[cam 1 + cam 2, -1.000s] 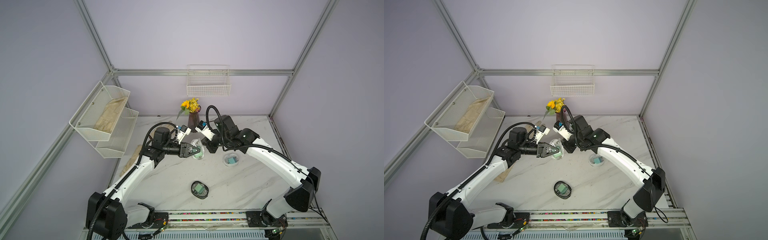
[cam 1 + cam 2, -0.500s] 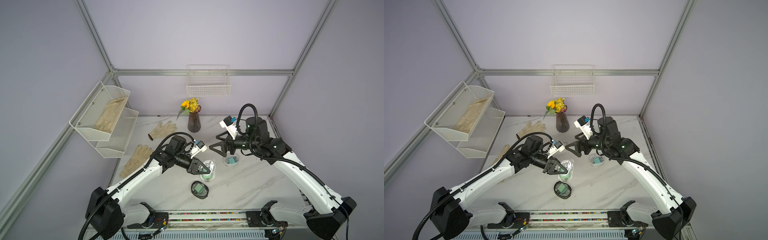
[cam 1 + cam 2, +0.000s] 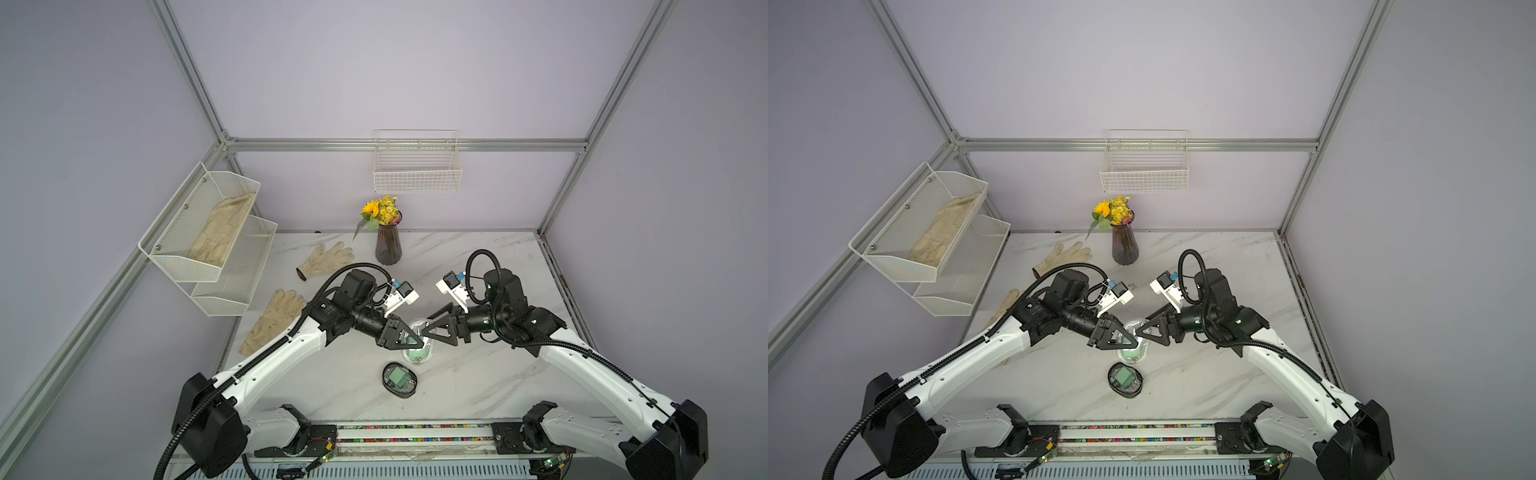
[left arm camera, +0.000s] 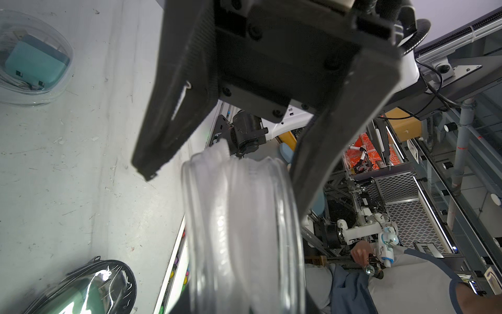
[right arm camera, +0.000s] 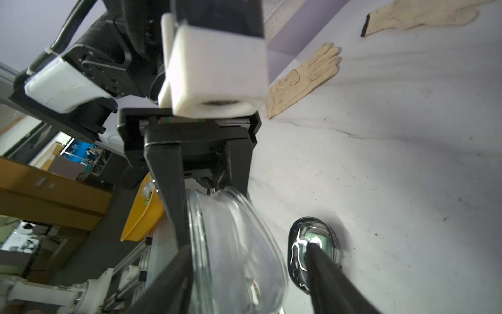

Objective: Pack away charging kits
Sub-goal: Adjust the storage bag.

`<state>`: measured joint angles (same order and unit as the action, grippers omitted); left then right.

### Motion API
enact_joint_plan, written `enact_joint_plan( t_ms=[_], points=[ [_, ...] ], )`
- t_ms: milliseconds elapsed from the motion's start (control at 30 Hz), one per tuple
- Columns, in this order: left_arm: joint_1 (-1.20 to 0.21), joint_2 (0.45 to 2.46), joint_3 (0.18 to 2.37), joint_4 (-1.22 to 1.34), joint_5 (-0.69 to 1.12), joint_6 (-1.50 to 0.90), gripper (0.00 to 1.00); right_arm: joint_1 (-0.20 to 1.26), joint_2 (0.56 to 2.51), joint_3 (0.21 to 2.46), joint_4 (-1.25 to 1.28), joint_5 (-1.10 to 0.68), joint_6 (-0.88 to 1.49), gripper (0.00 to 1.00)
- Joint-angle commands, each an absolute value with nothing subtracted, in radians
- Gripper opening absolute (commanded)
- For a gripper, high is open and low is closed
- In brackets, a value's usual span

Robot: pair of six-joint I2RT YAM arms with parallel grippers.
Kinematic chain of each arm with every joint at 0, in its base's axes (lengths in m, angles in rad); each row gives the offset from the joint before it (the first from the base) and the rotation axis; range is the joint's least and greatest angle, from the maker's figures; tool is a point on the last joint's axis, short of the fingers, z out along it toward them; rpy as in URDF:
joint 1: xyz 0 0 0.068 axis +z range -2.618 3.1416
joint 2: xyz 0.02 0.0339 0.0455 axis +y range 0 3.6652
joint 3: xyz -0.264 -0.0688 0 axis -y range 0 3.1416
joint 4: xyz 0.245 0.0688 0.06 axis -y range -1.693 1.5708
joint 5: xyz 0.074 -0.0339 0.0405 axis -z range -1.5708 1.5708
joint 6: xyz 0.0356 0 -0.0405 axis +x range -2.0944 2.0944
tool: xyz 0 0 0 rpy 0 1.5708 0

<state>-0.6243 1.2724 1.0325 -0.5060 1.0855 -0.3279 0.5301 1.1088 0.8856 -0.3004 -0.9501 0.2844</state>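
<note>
Gripping a clear case (image 3: pixel 429 351) (image 3: pixel 1142 353) by one end, the left jaws hold it over the middle of the marble surface (image 3: pixel 478 374) (image 3: pixel 1192 386) in both top views, a mint-green adapter (image 3: pixel 415 354) (image 3: pixel 1130 353) showing through its shell. The right jaws reach in from the right, parted, at the case's other end. Just near of the pair, a black-rimmed case (image 3: pixel 399 379) (image 3: pixel 1125 380) lies flat on the surface with a green adapter (image 3: pixel 400 376) inside. Two cream gloves (image 3: pixel 326 259) (image 3: pixel 276 318) lie toward the far left, and a vase (image 3: pixel 387 249) of yellow flowers stands at the far edge.

Seen from the left wrist, the clear case (image 4: pixel 239 231) stands on edge between the right jaws, which are spread wider than it: one appears to lie against its rim, the other stands off. A third case (image 4: pixel 62 81), holding a teal adapter (image 4: pixel 35 61), rests on the surface, well apart from the black-rimmed case (image 4: pixel 116 274).

Seen from the right wrist, the left jaws are clenched on the clear case's (image 5: pixel 231 244) rim while the right jaws flank it, released. The black-rimmed case (image 5: pixel 298 236) lies on the surface beyond.
</note>
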Motion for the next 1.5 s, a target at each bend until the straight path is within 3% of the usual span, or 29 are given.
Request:
enact_joint_plan(
  t_ms=[0,100,167,267,333,367,467,600,700,833,1100,1467],
  points=[
    [-0.627,1.27,1.152,-0.486,1.12,-0.3,0.0,0.526,1.108,0.833,-0.135,-1.03,0.368,0.46],
    [-0.627,1.283,1.162,-0.486,1.136,-0.293,0.0,0.526,1.125,0.818,-0.094,-1.043,0.388,0.15],
    [-0.626,1.285,1.163,-0.486,1.141,-0.286,0.0,0.526,1.133,0.817,-0.072,-1.047,0.402,0.0],
    [-0.608,1.284,1.171,-0.495,1.15,-0.276,0.03,0.527,1.129,0.813,-0.029,-1.04,0.436,0.0],
    [-0.579,1.27,1.168,-0.485,1.152,-0.291,0.32,0.525,1.123,0.812,0.017,-1.023,0.479,0.0],
    [-0.565,1.257,1.153,-0.457,1.151,-0.314,0.4,0.522,1.119,0.812,0.033,-1.001,0.498,0.0],
    [-0.538,1.188,1.028,-0.186,1.106,-0.519,0.6,0.519,1.103,0.801,0.169,-0.922,0.623,0.0],
    [-0.536,1.099,0.844,0.165,0.863,-0.793,0.84,0.518,1.061,0.744,0.441,-0.735,0.87,0.0],
    [-0.564,1.069,0.689,0.495,0.645,-0.982,0.85,0.518,1.07,0.656,0.718,-0.633,1.075,0.0],
    [-0.608,1.107,0.6,0.725,0.449,-1.049,0.85,0.522,1.084,0.537,0.974,-0.44,1.25,0.0],
    [-0.645,1.348,0.647,1.048,0.386,-1.105,0.83,0.581,1.048,0.469,1.023,-0.178,1.272,0.0],
    [-0.718,1.554,0.72,1.224,0.31,-1.178,0.78,0.695,1.122,0.432,1.096,0.029,1.283,0.0]
  ],
)
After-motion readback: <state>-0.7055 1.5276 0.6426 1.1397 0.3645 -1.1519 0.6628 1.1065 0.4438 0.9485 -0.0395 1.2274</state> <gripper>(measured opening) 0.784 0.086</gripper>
